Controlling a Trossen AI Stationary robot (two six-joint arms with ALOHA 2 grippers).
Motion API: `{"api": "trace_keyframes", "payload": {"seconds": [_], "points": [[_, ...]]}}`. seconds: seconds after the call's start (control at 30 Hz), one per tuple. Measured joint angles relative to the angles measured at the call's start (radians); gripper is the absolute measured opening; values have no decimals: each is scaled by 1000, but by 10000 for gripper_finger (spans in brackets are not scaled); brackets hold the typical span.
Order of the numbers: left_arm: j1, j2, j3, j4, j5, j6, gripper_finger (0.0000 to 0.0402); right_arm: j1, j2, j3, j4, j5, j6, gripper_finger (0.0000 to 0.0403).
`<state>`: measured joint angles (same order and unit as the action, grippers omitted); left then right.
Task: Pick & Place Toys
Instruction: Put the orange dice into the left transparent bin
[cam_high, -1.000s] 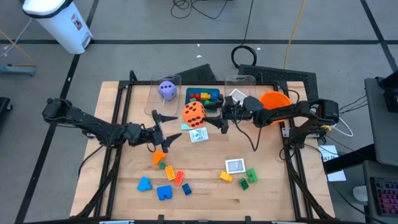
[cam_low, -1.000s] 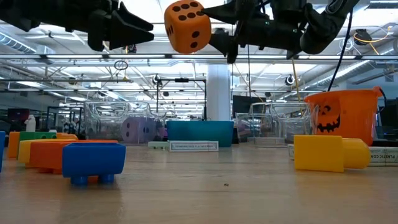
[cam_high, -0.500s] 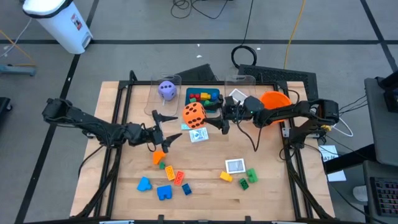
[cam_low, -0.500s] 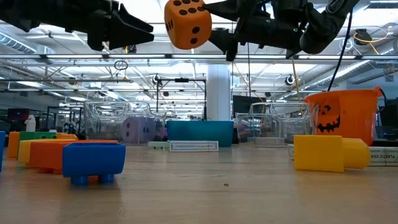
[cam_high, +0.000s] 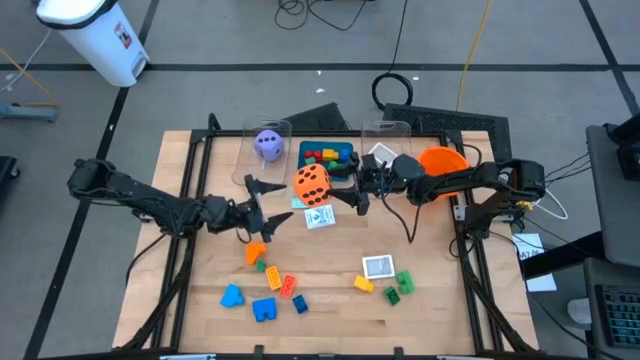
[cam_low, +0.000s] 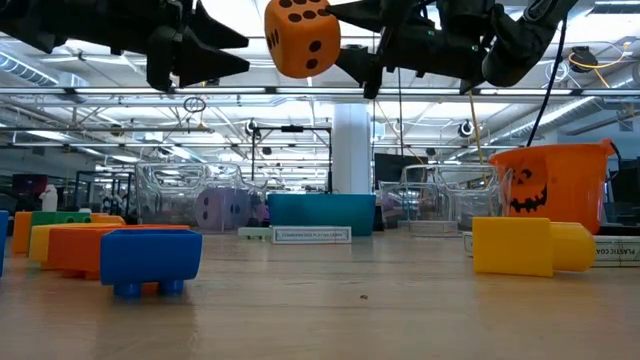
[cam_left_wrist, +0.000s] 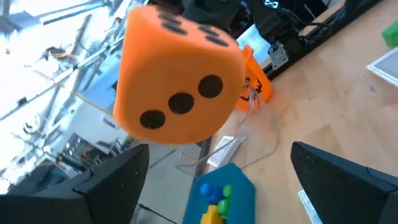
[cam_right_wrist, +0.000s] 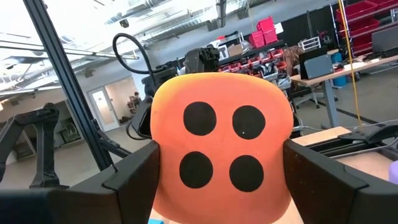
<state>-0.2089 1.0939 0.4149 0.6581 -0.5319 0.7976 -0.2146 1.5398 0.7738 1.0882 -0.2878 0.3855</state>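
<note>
An orange dotted die (cam_high: 311, 185) hangs above the table's middle, with my right gripper (cam_high: 342, 186) shut on it from the right. The die fills the right wrist view (cam_right_wrist: 221, 143) and shows at the top of the low view (cam_low: 302, 37). My left gripper (cam_high: 270, 204) stands open just left of the die. Its fingers (cam_left_wrist: 106, 186) stay short of the die (cam_left_wrist: 177, 74) and touch nothing. Loose bricks (cam_high: 265, 285) and white picture cards (cam_high: 378, 266) lie on the table. My right gripper pinches the orange die by two opposite faces (cam_right_wrist: 163, 168), one finger (cam_right_wrist: 127, 183) on each side. The fingers come at it roughly level from the table's right side. The die is lifted clear, high above the table.
At the far edge stand a clear bin with a purple die (cam_high: 268, 143), a teal tray (cam_high: 345, 160) holding bricks, a second clear bin (cam_high: 385, 135) and an orange bowl (cam_high: 442, 160). A card (cam_high: 320, 218) lies under the die, and an orange brick (cam_high: 256, 252) lies near my left gripper.
My left gripper has rolled a little in place, and its fingers stand slightly wider apart. My right gripper keeps the die still in the air.
</note>
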Motion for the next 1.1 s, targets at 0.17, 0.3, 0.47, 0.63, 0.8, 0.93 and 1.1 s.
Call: {"api": "trace_keyframes", "payload": {"seconds": [0.17, 0.3, 0.47, 0.63, 0.8, 0.93, 1.1], "points": [[0, 0, 0, 69, 1, 56, 399, 0, 0, 0, 7, 1, -1, 290], [0, 0, 0, 159, 0, 88, 400, 0, 0, 0, 31, 2, -13, 290], [2, 0, 0, 168, 8, 88, 400, 0, 0, 0, 85, 2, -16, 290], [28, 0, 0, 194, 43, 96, 400, 0, 0, 0, 102, 2, -16, 290], [62, 0, 0, 227, 95, 107, 400, 15, 0, 0, 133, 6, -26, 290], [74, 0, 0, 227, 120, 126, 400, 30, 0, 0, 143, 35, -31, 290], [77, 0, 0, 233, 198, 172, 400, 33, 0, 0, 142, 53, -31, 290]]}}
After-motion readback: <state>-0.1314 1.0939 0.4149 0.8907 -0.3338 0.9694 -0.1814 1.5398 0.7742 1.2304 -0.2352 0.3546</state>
